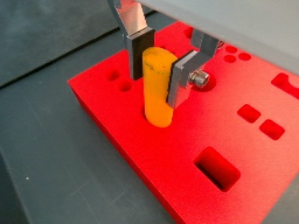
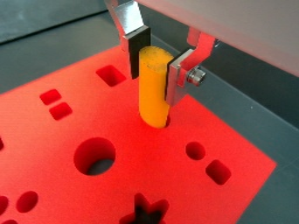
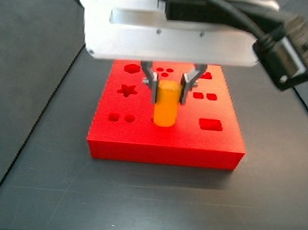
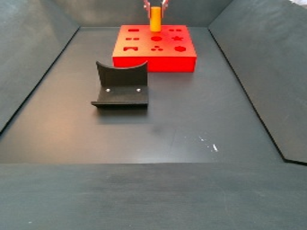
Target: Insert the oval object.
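The oval object, a smooth orange-yellow peg (image 1: 158,94), stands upright on the red block (image 1: 122,144) with its lower end over a hole in the block's top. My gripper (image 1: 162,66) is above the block, its two pads (image 1: 139,48) closed on the peg's upper part. Both wrist views show this, with the peg (image 2: 153,92) between the fingers of the gripper (image 2: 160,59). In a side view the peg (image 3: 165,108) stands near the middle of the red block (image 3: 168,143) under the gripper (image 3: 167,88). Seen from far off, the peg (image 4: 155,18) is at the back.
The red block (image 4: 156,56) has several other shaped holes, among them a round one (image 2: 96,156) and a rectangular one (image 1: 215,167). A dark grey curved holder (image 4: 120,85) stands on the dark floor in front of the block. Dark walls enclose the floor.
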Available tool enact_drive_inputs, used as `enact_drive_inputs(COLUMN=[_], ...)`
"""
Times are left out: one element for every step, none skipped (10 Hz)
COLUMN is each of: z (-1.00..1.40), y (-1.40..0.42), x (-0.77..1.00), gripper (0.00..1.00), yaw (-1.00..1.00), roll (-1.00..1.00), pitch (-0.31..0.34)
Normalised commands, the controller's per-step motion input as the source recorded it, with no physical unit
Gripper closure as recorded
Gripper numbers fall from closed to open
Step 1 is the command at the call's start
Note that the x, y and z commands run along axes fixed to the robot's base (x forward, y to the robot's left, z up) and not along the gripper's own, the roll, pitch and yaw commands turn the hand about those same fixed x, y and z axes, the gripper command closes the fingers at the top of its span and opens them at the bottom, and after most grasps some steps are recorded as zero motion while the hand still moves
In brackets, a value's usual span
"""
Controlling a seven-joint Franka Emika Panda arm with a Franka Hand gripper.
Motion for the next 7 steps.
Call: enact_drive_inputs(z=[-0.62, -0.67, -0.69, -0.67, -0.67, 0.0, 0.0], y=[-0.01, -0.04, -0.03, -0.03, -0.03, 0.0, 0.0], x=[0.0, 0.0, 0.0, -0.01, -0.01, 0.0, 0.0], gripper=[1.0, 1.0, 1.0, 1.0, 1.0, 1.0, 1.0], yaw=[0.0, 0.0, 0.0, 0.0, 0.0, 0.0, 0.0], roll=[0.09, 0.08, 0.07, 0.08, 0.07, 0.0, 0.0], pitch=[-0.12, -0.143, -0.156, -0.143, -0.14, 0.006, 0.0])
